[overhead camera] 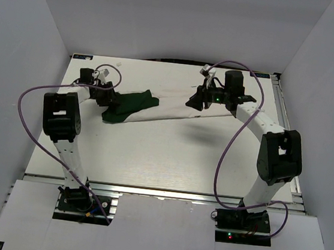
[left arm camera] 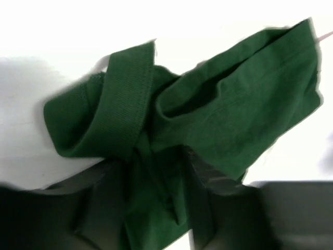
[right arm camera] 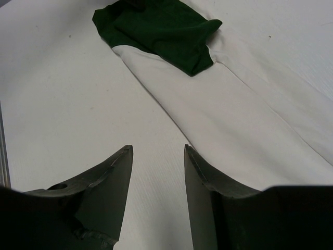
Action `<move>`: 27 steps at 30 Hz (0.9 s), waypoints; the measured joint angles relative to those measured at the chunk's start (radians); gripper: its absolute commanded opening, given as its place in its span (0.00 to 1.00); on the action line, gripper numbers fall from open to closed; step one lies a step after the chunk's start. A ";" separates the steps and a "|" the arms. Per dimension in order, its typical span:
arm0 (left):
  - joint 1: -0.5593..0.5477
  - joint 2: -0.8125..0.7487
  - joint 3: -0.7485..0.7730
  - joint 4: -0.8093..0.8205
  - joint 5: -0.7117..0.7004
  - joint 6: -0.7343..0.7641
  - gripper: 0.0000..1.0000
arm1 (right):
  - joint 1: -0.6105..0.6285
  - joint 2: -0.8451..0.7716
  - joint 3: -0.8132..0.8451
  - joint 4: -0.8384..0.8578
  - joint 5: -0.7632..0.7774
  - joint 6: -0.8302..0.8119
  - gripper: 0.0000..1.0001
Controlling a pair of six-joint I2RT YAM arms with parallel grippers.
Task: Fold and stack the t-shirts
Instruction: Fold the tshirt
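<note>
A t-shirt with a white body [overhead camera: 169,108] and dark green sleeves and collar [overhead camera: 130,104] lies stretched across the far part of the table. My left gripper [overhead camera: 111,99] is closing on the green end; in the left wrist view green cloth [left arm camera: 208,104] with its ribbed collar [left arm camera: 127,88] bunches between my dark fingers [left arm camera: 229,208]. My right gripper [overhead camera: 195,100] is open and empty at the shirt's right end. In the right wrist view its fingers [right arm camera: 112,177] stand apart over bare table, the white cloth [right arm camera: 234,120] just to their right and the green part [right arm camera: 161,28] beyond.
The white table [overhead camera: 151,153] is walled by grey panels on the left, right and back. A metal rail [overhead camera: 165,191] runs along the near edge by the arm bases. Purple cables [overhead camera: 231,144] loop off both arms.
</note>
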 measured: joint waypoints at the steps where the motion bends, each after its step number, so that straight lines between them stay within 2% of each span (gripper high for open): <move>1: -0.003 0.001 -0.003 -0.001 -0.002 -0.004 0.48 | 0.000 -0.001 -0.001 0.000 0.000 0.000 0.51; 2: -0.005 0.003 -0.007 0.000 0.000 -0.012 0.44 | 0.000 -0.002 -0.002 0.000 0.000 0.000 0.51; 3: -0.007 0.004 -0.010 0.000 0.007 -0.018 0.35 | 0.000 -0.004 -0.005 0.000 0.001 0.000 0.51; 6: -0.016 0.006 -0.014 -0.011 0.011 -0.032 0.23 | -0.001 -0.016 -0.020 0.000 0.004 0.000 0.51; 7: -0.018 0.006 -0.014 -0.013 0.013 -0.038 0.14 | -0.001 -0.019 -0.023 0.000 0.005 -0.001 0.51; 8: -0.019 0.006 -0.014 -0.016 0.014 -0.044 0.11 | -0.001 -0.022 -0.028 0.001 0.005 0.000 0.51; 9: -0.020 0.006 -0.013 -0.018 0.015 -0.048 0.01 | -0.002 -0.027 -0.034 0.000 0.005 -0.001 0.51; 16: -0.021 0.006 0.030 -0.085 0.000 -0.095 0.00 | -0.024 -0.065 -0.069 0.000 0.008 -0.001 0.51; 21: -0.024 0.004 0.115 -0.187 -0.024 -0.171 0.00 | -0.054 -0.102 -0.092 0.001 0.009 -0.001 0.51; 27: -0.031 -0.048 0.176 -0.333 -0.097 -0.184 0.00 | -0.086 -0.137 -0.118 -0.001 0.009 -0.005 0.51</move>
